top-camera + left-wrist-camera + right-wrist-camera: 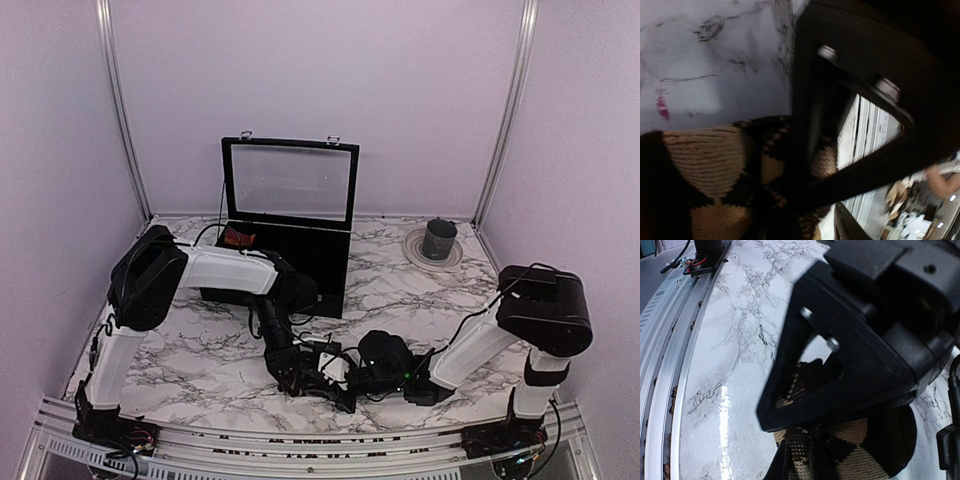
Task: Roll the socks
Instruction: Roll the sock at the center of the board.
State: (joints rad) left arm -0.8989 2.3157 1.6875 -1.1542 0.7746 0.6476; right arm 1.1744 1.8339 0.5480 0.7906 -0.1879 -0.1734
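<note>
Item: argyle sock [850, 450]. Soft, light, limp knit. It lies bunched at six o'clock on the tabletop [200, 350], beneath left tool [305, 380] and right tool [345, 372]. We cannot tell whether either clamps it. We suggest pinching the folded edge.

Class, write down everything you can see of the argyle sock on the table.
The argyle sock is a soft ribbed knit, dark brown-black with tan diamonds. It lies bunched and folded on the marble table near the front edge, between the two arms. The left fingers and the right fingers cross over it at close range; whether either truly grips it cannot be told. Its toe and cuff cannot be made out.
</note>
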